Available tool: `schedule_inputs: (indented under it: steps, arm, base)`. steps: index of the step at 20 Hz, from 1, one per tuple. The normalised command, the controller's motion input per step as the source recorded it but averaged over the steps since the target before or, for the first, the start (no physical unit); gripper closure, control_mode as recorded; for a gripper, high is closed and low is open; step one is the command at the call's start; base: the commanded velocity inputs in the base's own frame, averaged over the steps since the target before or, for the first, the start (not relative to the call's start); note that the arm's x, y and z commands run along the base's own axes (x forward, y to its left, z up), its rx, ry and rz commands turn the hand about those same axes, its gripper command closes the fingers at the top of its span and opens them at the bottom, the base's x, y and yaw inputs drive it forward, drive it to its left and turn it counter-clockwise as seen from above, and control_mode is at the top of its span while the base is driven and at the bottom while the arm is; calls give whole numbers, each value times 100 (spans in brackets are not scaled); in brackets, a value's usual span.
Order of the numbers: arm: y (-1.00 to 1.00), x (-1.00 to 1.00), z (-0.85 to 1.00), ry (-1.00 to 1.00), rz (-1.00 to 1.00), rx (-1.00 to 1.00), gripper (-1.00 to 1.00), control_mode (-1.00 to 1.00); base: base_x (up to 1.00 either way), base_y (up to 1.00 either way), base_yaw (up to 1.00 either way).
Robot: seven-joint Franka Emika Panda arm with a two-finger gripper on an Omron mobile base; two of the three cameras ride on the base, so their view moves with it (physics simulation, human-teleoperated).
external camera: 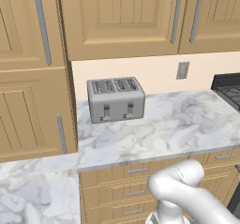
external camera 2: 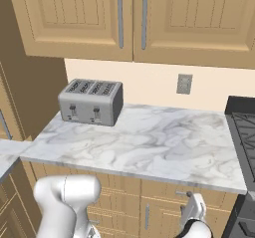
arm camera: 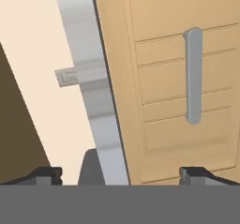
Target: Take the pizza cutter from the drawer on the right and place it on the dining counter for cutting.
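My gripper (arm camera: 122,174) stands open, its two dark fingertips (arm camera: 47,174) far apart with nothing between them. In the rolled hand view it faces a shut oak drawer front (arm camera: 178,101) with a silver bar handle (arm camera: 193,75), just below the marble worktop's edge (arm camera: 93,92). From the right base view the gripper (external camera 2: 191,207) sits low at the right, close to that drawer front (external camera 2: 209,196) under the worktop. The pizza cutter is hidden. The dining counter is out of view.
A silver toaster (external camera: 116,99) stands at the back left of the marble worktop (external camera: 178,124). A black stove (external camera 2: 244,127) borders the worktop on the right. Narrow drawers (external camera: 136,190) stack below, oak wall cabinets (external camera 2: 134,18) hang above, and a tall cabinet (external camera: 28,101) rises at left.
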Motion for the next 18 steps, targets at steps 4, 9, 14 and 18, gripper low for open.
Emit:
schedule_inputs:
  steps: [4, 9, 14, 18]
  arm:
    - [-5, 13, -31, -1, -2, -1, -100, -100]
    - [-11, 9, -31, -2, 0, 0, -100, -100]
    - [-16, 7, -30, -4, 0, -3, -100, -100]
    - [-16, 8, -36, -2, 0, -10, -100, -100]
  base:
    - [0, 0, 0]
    - [0, 0, 0]
    - [0, 0, 0]
    - [0, 0, 0]
